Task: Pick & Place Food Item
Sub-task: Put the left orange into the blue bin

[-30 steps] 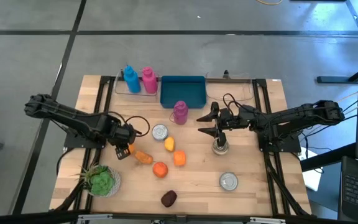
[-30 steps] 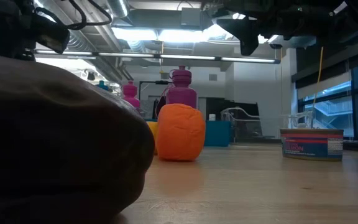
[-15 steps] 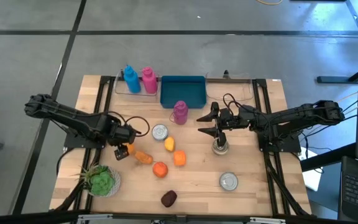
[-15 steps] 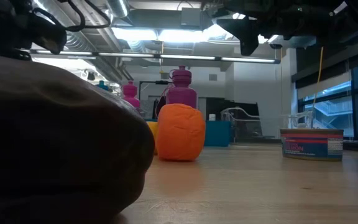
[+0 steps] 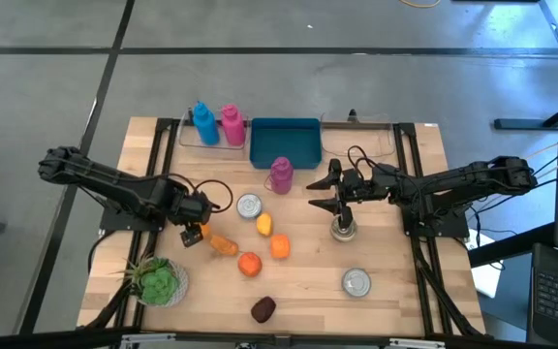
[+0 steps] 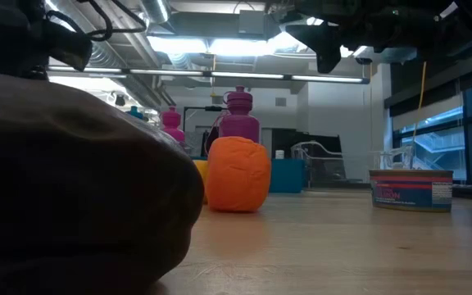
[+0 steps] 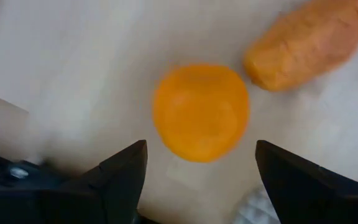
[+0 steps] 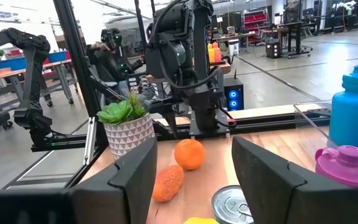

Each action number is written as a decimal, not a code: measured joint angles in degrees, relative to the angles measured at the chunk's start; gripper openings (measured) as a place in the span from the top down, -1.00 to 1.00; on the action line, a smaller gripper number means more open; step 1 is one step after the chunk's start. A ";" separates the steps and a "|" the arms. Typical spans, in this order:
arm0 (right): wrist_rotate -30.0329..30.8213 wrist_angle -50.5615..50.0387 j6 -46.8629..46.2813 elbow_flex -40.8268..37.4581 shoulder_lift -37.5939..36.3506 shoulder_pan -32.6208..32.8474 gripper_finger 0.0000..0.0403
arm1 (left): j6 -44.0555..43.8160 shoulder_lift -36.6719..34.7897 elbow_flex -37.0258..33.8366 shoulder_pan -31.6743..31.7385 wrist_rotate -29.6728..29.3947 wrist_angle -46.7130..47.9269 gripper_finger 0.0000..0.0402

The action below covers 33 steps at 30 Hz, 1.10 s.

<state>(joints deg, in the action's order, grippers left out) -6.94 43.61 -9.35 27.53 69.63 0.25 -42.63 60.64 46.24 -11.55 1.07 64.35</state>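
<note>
Your orange (image 7: 201, 112) sits on the table near its left edge, between the left claw's (image 5: 191, 236) fingers (image 7: 120, 177) but untouched. That claw has just spread from narrower to wide, so read this as either a fresh release or a reach before closing; nothing is held. A carrot-like piece (image 7: 306, 40) lies touching the orange, close enough to get caught in a grasp. Farther off stand the plant pot (image 5: 159, 283), a tin (image 5: 249, 206) and the blue tray (image 5: 285, 142). The right claw (image 5: 324, 192) hovers mid-table, part-open and empty.
</note>
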 joint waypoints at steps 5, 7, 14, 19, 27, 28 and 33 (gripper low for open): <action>-0.13 -0.04 0.59 0.00 0.00 0.02 -0.03 | 0.12 0.00 0.00 -0.02 -1.87 -0.34 -0.45; -0.13 -0.36 0.59 0.00 0.00 0.00 -0.03 | 0.24 0.00 0.00 -0.02 -2.17 -0.32 -0.45; -0.11 -0.90 0.81 0.00 0.00 0.00 -0.03 | -0.03 0.00 0.00 -0.02 -2.78 -0.47 -0.43; -0.13 -0.90 0.82 0.00 0.00 0.01 -0.03 | -0.05 0.66 0.00 -0.04 -2.78 -2.17 -0.43; -0.13 -1.27 1.24 0.00 0.02 1.12 -0.03 | -0.09 5.32 0.00 -1.48 -2.68 -2.57 -0.43; -0.13 -1.27 1.25 0.00 0.01 1.34 -0.03 | -0.11 5.76 0.00 -1.65 -2.58 -2.58 -0.43; -0.06 -1.29 1.25 0.00 0.02 2.29 -0.03 | -0.25 7.29 0.00 -2.55 -2.08 -2.93 -0.43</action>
<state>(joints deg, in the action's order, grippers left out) -7.01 42.33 -8.10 27.53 69.65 2.54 -42.87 67.94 46.24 -14.10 -1.02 61.41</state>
